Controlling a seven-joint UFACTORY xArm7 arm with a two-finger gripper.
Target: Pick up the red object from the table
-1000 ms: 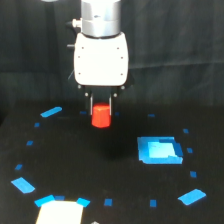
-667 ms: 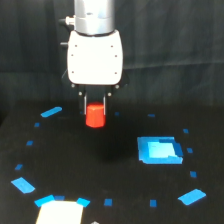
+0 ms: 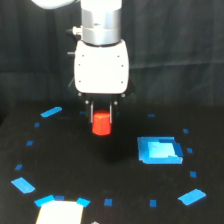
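While the white-bodied arm (image 3: 101, 60) hangs over the middle of the black counter (image 3: 75, 165), its pincer (image 3: 101, 119) is clamped on the red object (image 3: 101, 124), one dark finger pressed against each of its sides. The red object is a small, stubby cylinder-like block of red-orange colour, standing upright, its top slightly brighter than its body and its width filling the gap between the fingers. It sits just beneath the arm's boxy white housing, and a faint dark smudge lies on the counter below it; whether its base touches the surface or hangs just clear of it cannot be told from this angle.

To the exterior view's right, well apart from the red object, lies a bright blue square patch (image 3: 159, 150) with a paler centre. Small blue tape marks (image 3: 51, 112) ring the scene, with larger ones near the bottom corners. At the bottom edge, toward the exterior view's left, a pale rectangular shape (image 3: 60, 212) is cut off by the frame and cannot be identified.

The upper part of the arm runs out of the top of the picture. The finger tips are dark against the dark counter and hard to trace, and the whole picture is soft, so fine detail on the red object's surface is lost. A dark curtain (image 3: 175, 50) closes the background.
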